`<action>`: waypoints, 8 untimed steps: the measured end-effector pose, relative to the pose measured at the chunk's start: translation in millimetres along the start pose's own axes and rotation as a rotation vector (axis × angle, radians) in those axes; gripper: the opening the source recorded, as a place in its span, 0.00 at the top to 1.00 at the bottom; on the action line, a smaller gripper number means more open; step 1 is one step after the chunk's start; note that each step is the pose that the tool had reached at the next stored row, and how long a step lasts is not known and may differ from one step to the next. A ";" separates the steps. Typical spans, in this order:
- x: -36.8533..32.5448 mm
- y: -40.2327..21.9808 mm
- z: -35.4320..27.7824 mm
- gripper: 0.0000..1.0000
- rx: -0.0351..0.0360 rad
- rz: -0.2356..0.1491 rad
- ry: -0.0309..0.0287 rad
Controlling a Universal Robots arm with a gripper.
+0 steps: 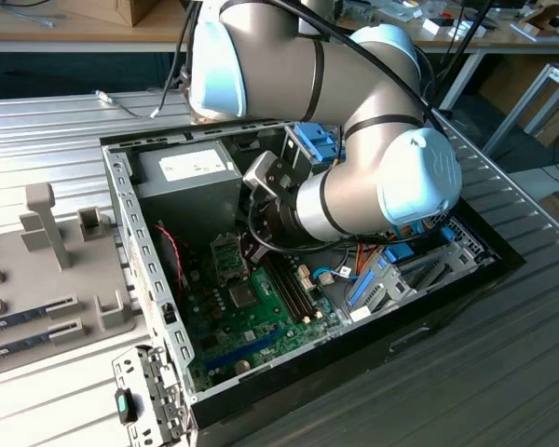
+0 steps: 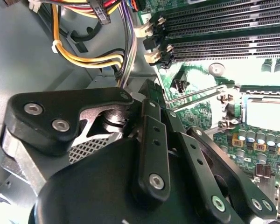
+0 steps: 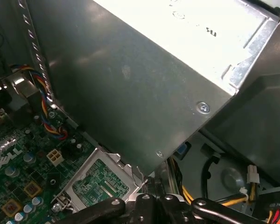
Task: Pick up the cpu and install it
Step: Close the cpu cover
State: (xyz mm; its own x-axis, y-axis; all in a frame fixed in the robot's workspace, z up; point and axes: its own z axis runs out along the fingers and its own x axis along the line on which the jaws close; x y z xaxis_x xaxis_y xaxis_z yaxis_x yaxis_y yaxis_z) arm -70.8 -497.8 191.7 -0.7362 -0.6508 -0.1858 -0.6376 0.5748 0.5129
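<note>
The cpu is hidden or out of view. My gripper hangs low inside the open computer case, just above the motherboard and next to the square metal socket frame. In the first wrist view the socket frame lies beside the gripper's black linkage, with green patterned board showing through its opening. In the second wrist view the gripper's black links sit close to the socket frame and its thin wire lever.
The grey power-supply box stands right beside the gripper, with bundled cables under it. Long memory slots run along the socket's other side. A grey fixture tray lies outside the case at the exterior view's left.
</note>
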 end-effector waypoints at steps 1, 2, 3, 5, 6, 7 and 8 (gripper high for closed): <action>0.1 0.5 -1.1 0.89 -0.0009 0.000 -0.0010; 0.3 0.7 -2.0 0.89 -0.0015 -0.001 -0.0019; 0.5 1.2 -3.7 0.89 -0.0023 -0.001 -0.0026; 0.5 1.7 -5.2 0.89 -0.0032 -0.001 -0.0034; 0.5 2.2 -6.7 0.89 -0.0041 -0.002 -0.0041; 0.5 2.5 -7.4 0.89 -0.0046 -0.002 -0.0046; 0.5 2.8 -8.2 0.89 -0.0052 -0.002 -0.0051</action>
State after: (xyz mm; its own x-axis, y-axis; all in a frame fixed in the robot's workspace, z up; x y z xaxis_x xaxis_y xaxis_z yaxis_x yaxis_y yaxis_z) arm -71.1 -500.6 200.0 -0.7362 -0.6493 -0.1910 -0.6378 0.5710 0.5170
